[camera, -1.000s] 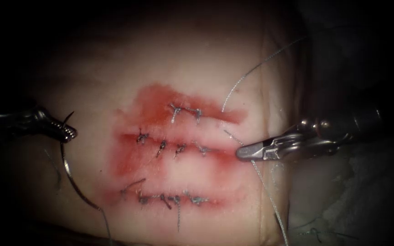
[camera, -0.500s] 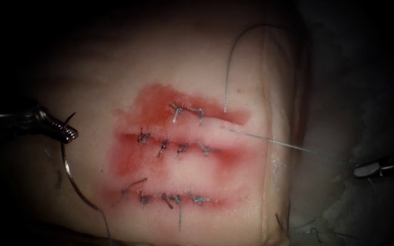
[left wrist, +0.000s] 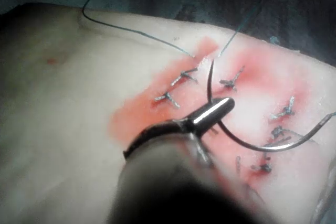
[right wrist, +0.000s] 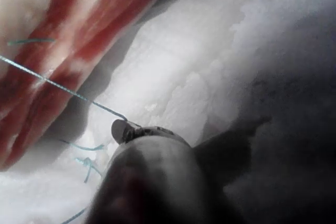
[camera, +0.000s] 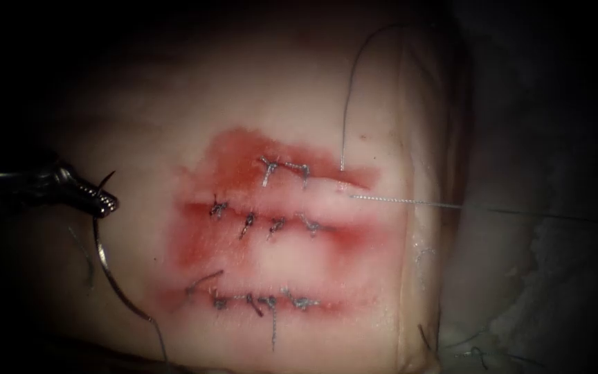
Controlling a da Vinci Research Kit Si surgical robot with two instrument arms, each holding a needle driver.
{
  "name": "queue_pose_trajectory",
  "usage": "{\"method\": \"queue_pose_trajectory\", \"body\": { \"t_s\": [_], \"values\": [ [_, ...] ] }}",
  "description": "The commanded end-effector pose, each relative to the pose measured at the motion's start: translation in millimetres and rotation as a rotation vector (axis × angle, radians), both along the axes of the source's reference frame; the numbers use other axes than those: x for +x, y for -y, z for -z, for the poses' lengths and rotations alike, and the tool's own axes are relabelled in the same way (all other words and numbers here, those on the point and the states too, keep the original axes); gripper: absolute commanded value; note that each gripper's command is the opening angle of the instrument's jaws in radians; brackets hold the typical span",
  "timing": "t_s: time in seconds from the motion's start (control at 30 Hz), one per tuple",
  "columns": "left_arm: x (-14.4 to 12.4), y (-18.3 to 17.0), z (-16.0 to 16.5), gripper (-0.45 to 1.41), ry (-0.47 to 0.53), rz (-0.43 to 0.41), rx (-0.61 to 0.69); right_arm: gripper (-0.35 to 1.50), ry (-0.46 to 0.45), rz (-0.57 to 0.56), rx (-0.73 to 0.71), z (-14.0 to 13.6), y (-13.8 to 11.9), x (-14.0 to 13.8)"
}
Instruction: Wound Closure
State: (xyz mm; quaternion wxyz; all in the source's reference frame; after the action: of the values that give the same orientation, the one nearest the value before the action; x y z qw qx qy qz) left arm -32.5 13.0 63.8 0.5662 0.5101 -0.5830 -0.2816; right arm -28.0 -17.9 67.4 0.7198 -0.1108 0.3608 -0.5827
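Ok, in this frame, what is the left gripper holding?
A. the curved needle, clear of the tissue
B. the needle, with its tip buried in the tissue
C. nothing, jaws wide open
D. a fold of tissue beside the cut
A. The left gripper is shut on the needle near its pointed end, left of the cuts, and the needle's curve hangs free above the tissue; the right gripper holds the thread.

The tissue (camera: pixel 299 104) lies on a pale crumpled cloth (camera: pixel 520 291) strewn with cut thread ends (camera: pixel 475 353).
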Motion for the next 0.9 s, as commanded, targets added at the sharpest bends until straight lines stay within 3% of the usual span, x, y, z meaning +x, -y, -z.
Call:
{"method": "queue_pose_trajectory", "body": {
  "t_s": [0.03,0.37,0.67,0.9],
  "values": [
    [-0.6,-0.5,-0.4,-0.45,0.002,0.001,-0.003,-0.35,0.024,0.005,-0.010,-1.2,0.2,-1.7],
    [-0.7,-0.5,-0.4,-0.45,0.000,0.000,0.003,-0.35,0.203,0.037,-0.048,-4.0,-0.7,-11.7],
    [-0.9,-0.5,-0.4,-0.45,-0.004,-0.001,0.014,-0.35,0.222,0.030,-0.041,-4.0,-0.4,-13.8],
    [-0.9,-0.5,-0.4,-0.45,-0.004,-0.002,0.014,-0.35,0.304,0.053,-0.050,-4.6,-0.5,-18.0]
  ]
}}
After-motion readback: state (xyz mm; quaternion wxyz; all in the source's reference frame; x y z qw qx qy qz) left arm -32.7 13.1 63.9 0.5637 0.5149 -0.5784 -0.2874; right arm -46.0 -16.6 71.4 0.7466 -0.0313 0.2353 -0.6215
